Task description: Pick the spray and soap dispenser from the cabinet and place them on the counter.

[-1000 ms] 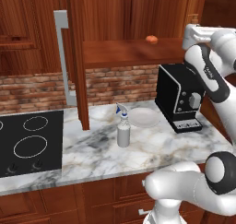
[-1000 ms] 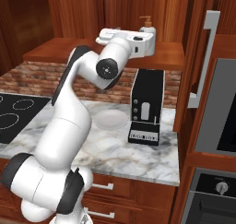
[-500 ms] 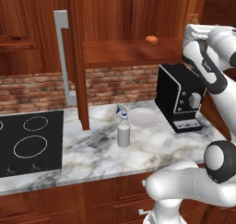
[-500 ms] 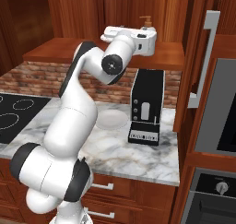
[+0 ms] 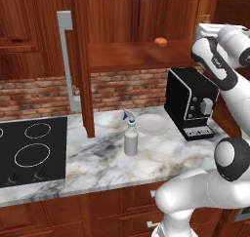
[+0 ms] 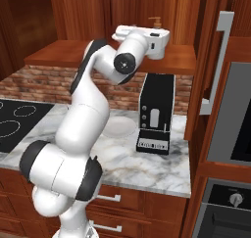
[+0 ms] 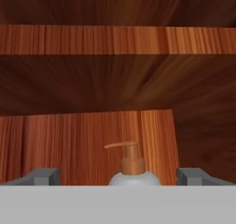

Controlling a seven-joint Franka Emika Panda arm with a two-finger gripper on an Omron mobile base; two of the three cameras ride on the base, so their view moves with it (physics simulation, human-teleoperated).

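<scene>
The cabinet (image 5: 127,16) is open, and its wooden shelf (image 5: 141,55) sits above the counter (image 5: 102,158). The counter is white and grey stone with a black cooktop (image 5: 29,150) at its left end. A black coffee machine (image 5: 191,103) stands near the right end, with a plate (image 5: 153,124) just beside it.

The spray (image 5: 130,133) is already down on the counter. It stands upright in the middle, near the front of the plate. So half of my job looks done.

Now I am on the second half. The soap dispenser (image 7: 133,168) is on the shelf, toward its right end. My gripper (image 7: 117,176) is up at the shelf and spread wide. One finger is on each side of the bottle, and I am not touching it. I hold nothing.

Next I think I should push in a little more, so my fingers (image 7: 44,176) reach around the round body. Then I squeeze, lift it off the shelf, and bring it down to a bare spot on the counter.
</scene>
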